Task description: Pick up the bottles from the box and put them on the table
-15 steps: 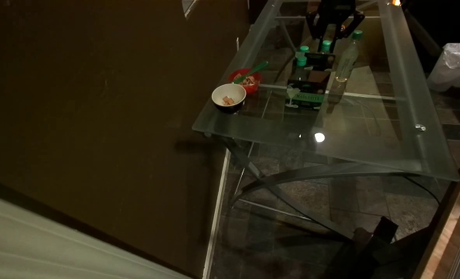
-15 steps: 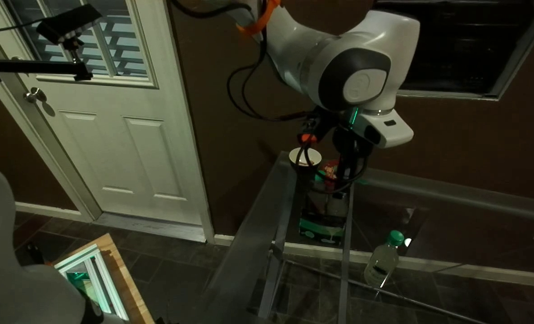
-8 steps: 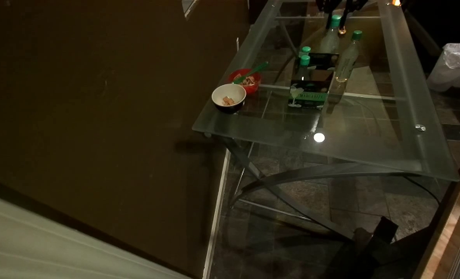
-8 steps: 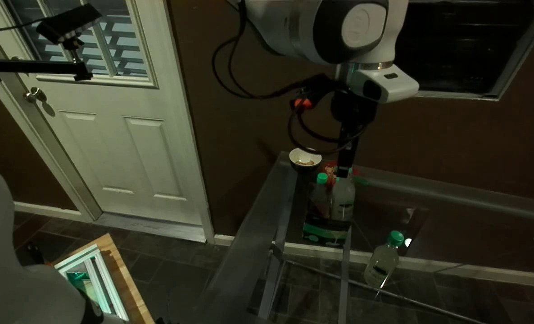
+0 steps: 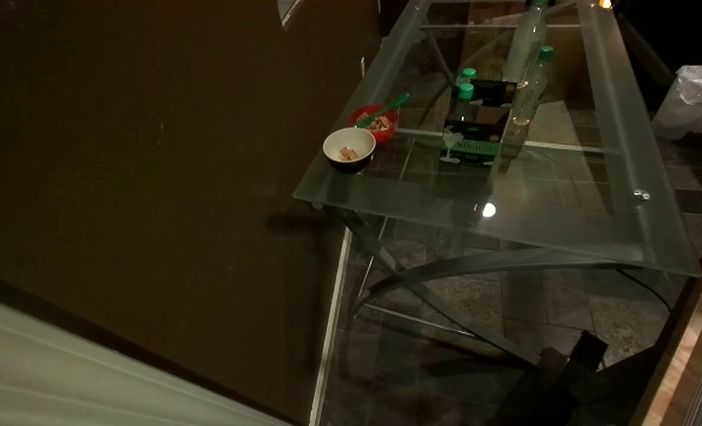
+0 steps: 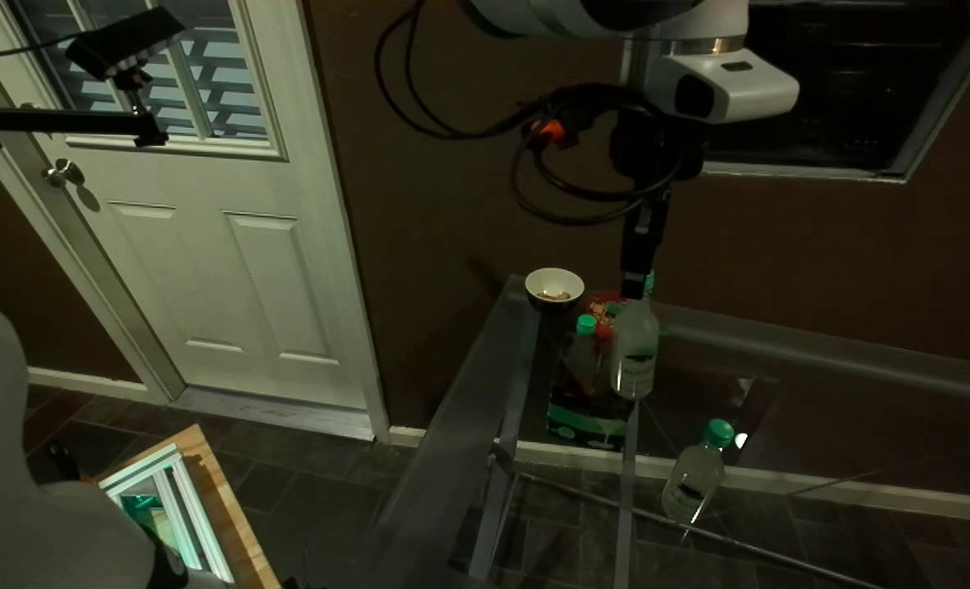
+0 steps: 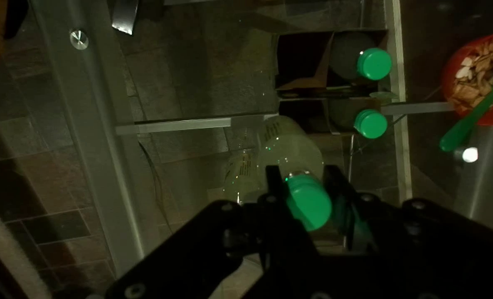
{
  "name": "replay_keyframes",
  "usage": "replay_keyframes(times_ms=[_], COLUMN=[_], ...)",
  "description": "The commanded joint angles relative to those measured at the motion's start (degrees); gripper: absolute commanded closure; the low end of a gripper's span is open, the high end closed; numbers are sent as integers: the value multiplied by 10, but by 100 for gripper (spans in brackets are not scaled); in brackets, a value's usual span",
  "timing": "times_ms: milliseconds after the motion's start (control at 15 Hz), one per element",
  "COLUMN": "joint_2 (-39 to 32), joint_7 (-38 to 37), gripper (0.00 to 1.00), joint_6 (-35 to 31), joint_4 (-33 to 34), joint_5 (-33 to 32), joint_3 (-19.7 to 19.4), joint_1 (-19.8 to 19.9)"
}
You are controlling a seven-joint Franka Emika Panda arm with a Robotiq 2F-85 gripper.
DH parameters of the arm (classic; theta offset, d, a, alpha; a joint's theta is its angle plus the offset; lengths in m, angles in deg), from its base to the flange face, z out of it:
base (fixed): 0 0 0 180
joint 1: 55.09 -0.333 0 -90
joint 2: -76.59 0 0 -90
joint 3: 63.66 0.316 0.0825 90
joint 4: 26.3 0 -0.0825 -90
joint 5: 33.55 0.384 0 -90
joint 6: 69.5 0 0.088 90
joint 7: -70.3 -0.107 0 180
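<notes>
While the pincer (image 7: 304,178) grips the held bottle (image 6: 635,356) by its neck, just under the green cap, that bottle hangs roughly upright, outside the box (image 5: 472,151) and clear of the glass-topped counter (image 5: 564,219). In the wrist view, one finger shows at either side of the cap and neck. In both exterior views the box lies at about seven o'clock from the held bottle; it stands on the counter, dark, with a green band along its front. Two more green-capped bottles are inside, an upper bottle (image 7: 374,63) and a lower bottle (image 7: 371,123) as the wrist view has them, each in a cell toward the box's three o'clock.

In an exterior view the standing bottle (image 6: 692,483) is upright on the counter, near the box but apart from it, at five o'clock from the held bottle. At the box's nine o'clock, in an exterior view, two bowls stand close together: a red bowl (image 5: 387,135) of pinkish-brown pieces (image 5: 380,123), with a green utensil (image 5: 391,105) sticking out toward two o'clock, and a white-lined bowl (image 5: 363,144) with a few pale pieces (image 5: 348,154) at the bottom. Farther off, at about three o'clock from the box, is a pale bin (image 5: 688,105).
</notes>
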Motion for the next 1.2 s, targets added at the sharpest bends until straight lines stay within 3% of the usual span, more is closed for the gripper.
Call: replay_keyframes(times_ms=[0, 200, 733, 1133], joint_2=[11, -5, -54, -109], joint_7=[-5, -11, 7, 9], gripper=[93, 93, 93, 93], joint_6=[7, -10, -84, -90], joint_4=[14, 22, 26, 41], joint_5=[10, 7, 85, 136], joint_3=[-4, -11, -25, -34], joint_1=[20, 34, 44, 48])
